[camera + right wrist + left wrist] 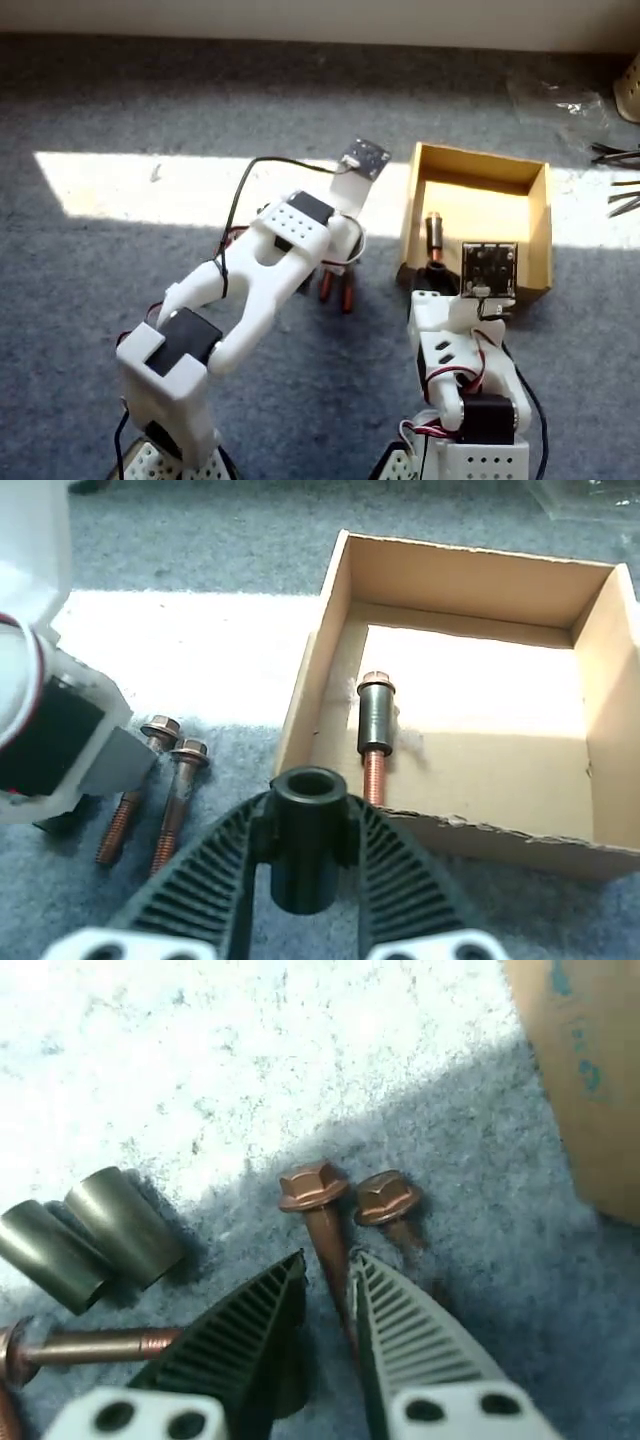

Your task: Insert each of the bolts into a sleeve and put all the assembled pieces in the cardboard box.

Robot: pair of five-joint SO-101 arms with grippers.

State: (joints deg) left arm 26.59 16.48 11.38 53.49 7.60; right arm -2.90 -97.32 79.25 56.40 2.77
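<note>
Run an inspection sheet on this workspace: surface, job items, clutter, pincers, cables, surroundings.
Surface: grey carpet, crossed by a sunlit band.
Job's things: open cardboard box holds one copper bolt in a dark sleeve. On the carpet lie two loose copper-coloured hex-head bolts, two dull grey metal sleeves and a third bolt.
Clutter: clear plastic bag.
Grippers: left pincer open, astride one loose bolt's shank; right pincer shut on a black cylindrical sleeve just outside the box.
Cables: black cable loops over the left arm.
Surroundings: pale wall.
</note>
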